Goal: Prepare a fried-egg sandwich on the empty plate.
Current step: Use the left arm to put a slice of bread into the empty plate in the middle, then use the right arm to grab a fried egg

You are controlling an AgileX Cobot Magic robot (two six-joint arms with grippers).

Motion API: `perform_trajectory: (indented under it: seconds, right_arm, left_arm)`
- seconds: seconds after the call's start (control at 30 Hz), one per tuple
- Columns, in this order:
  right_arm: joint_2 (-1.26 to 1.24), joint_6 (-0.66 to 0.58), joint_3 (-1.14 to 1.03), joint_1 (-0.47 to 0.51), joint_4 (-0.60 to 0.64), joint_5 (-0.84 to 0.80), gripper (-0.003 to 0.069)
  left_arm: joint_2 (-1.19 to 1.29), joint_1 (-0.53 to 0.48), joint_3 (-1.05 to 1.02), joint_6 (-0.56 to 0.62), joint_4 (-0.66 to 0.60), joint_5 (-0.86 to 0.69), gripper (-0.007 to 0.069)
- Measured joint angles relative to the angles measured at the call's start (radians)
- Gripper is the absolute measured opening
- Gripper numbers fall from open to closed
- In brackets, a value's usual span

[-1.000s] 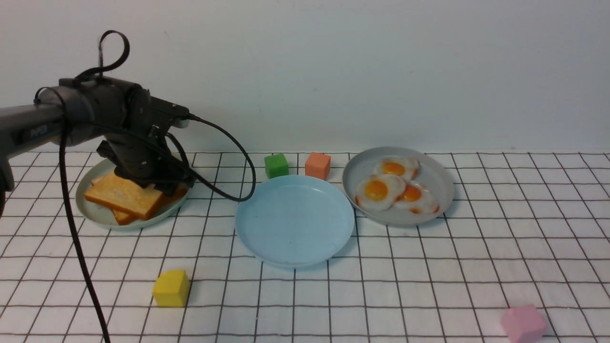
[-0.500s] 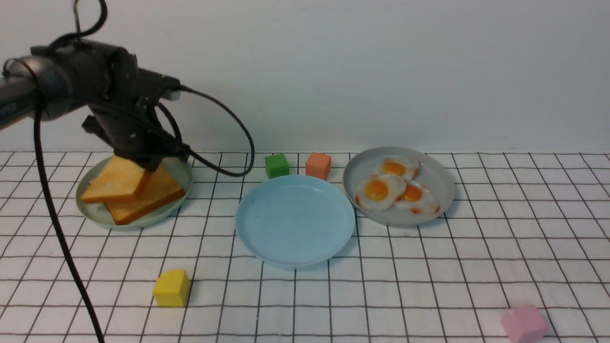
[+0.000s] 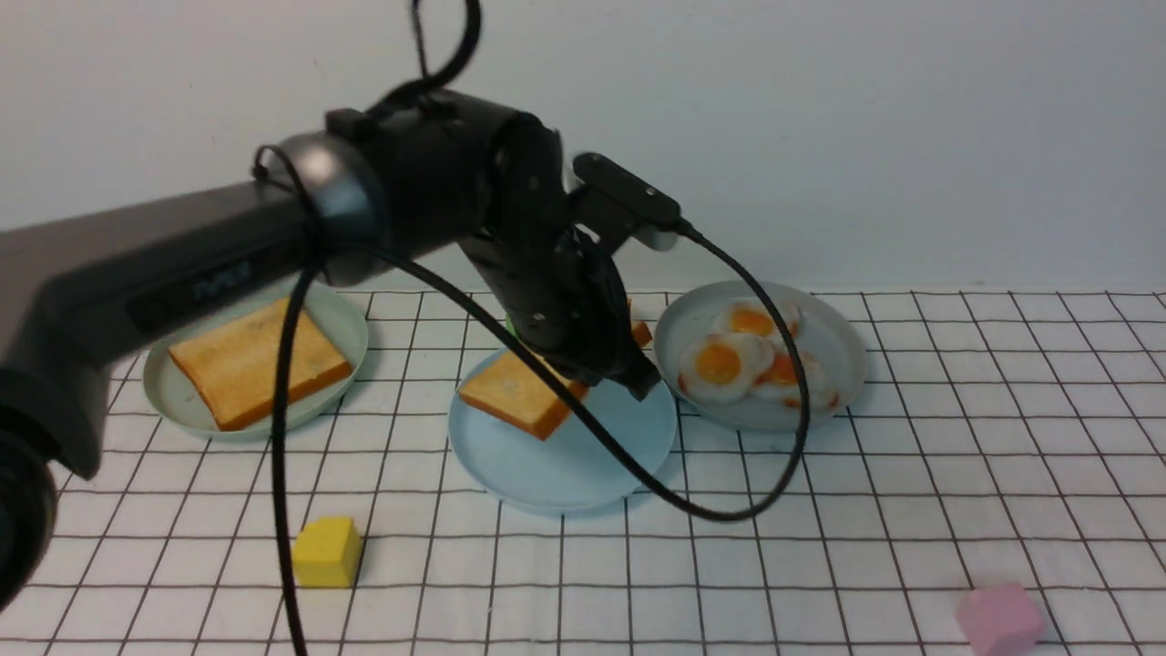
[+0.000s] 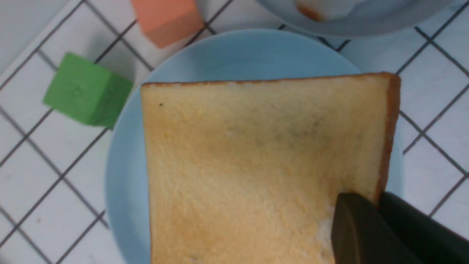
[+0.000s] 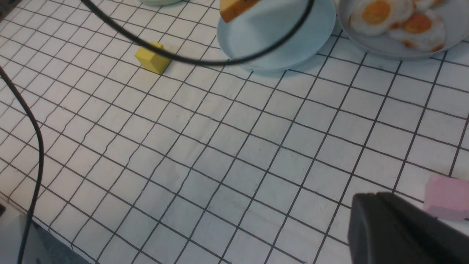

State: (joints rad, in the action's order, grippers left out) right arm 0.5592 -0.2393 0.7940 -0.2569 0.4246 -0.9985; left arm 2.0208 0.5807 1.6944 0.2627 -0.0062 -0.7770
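My left gripper [image 3: 629, 378] is shut on one edge of a golden-brown toast slice [image 3: 515, 394] and holds it tilted just above the light blue plate [image 3: 583, 465]. In the left wrist view the toast [image 4: 256, 165] covers much of the blue plate [image 4: 124, 176], and the gripper [image 4: 377, 200] pinches its crust. A second toast slice [image 3: 260, 362] lies on the pale green plate [image 3: 173, 401] at the left. Three fried eggs [image 3: 720, 363] lie on the grey plate [image 3: 838, 351] at the right. My right gripper [image 5: 370, 205] is shut and empty above the table near the front right.
A green cube [image 4: 86, 93] and an orange cube [image 4: 166, 18] stand just behind the blue plate. A yellow cube [image 3: 326, 550] stands front left, a pink cube [image 3: 1000, 620] front right. The left arm's black cable [image 3: 729, 510] hangs across the blue plate's front.
My left gripper lifted the top toast slice off the pale green plate and carried it right, over the light blue plate. One slice stays on the green plate.
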Motion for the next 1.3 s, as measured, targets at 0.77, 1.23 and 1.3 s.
perform_trajectory:
  seconds: [0.77, 1.23, 1.3]
  right_arm:
    - [0.026, 0.023, 0.0, 0.0, 0.002, 0.007, 0.0046]
    - [0.694, 0.076, 0.163, 0.0, -0.024, 0.357, 0.0087]
    - [0.81, 0.076, 0.249, 0.0, -0.042, 0.358, 0.011]
  left_arm:
    - [0.055, 0.01, 0.037, -0.13, 0.032, -0.098, 0.0469]
    - [-0.446, 0.01, 0.083, -0.285, -0.01, -0.253, -0.0013]
    - [-0.525, 0.01, 0.021, -0.288, -0.017, -0.254, -0.0013]
